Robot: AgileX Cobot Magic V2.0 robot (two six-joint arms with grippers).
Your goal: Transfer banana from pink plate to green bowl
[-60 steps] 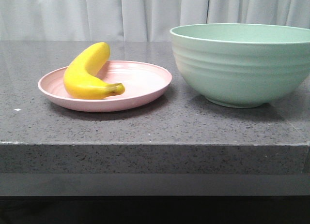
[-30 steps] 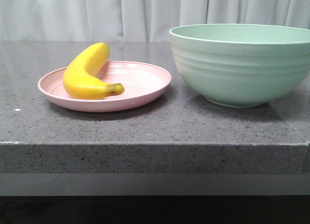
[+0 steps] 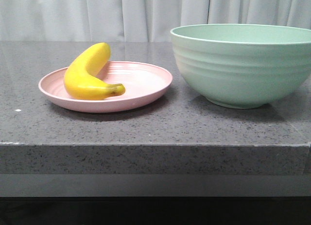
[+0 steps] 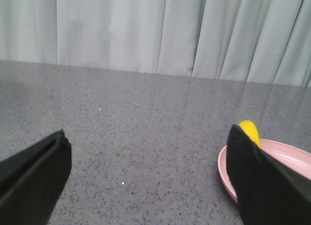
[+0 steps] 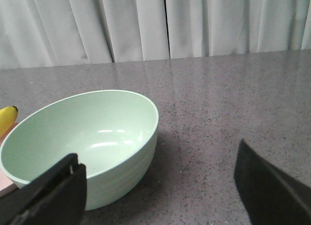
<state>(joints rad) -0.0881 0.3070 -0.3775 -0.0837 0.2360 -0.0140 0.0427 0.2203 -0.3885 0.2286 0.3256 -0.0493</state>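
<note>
Overhead nothing; grey speckled stone countertop, pale curtain behind.

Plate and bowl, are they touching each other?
Apart. The front view shows a strip of bare counter between the plate's right rim and the bowl's wall.

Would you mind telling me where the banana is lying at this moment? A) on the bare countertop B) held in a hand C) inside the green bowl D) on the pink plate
D: the banana rests on the pink plate, beside the green bowl, whose inside looks empty in the right wrist view.
</note>
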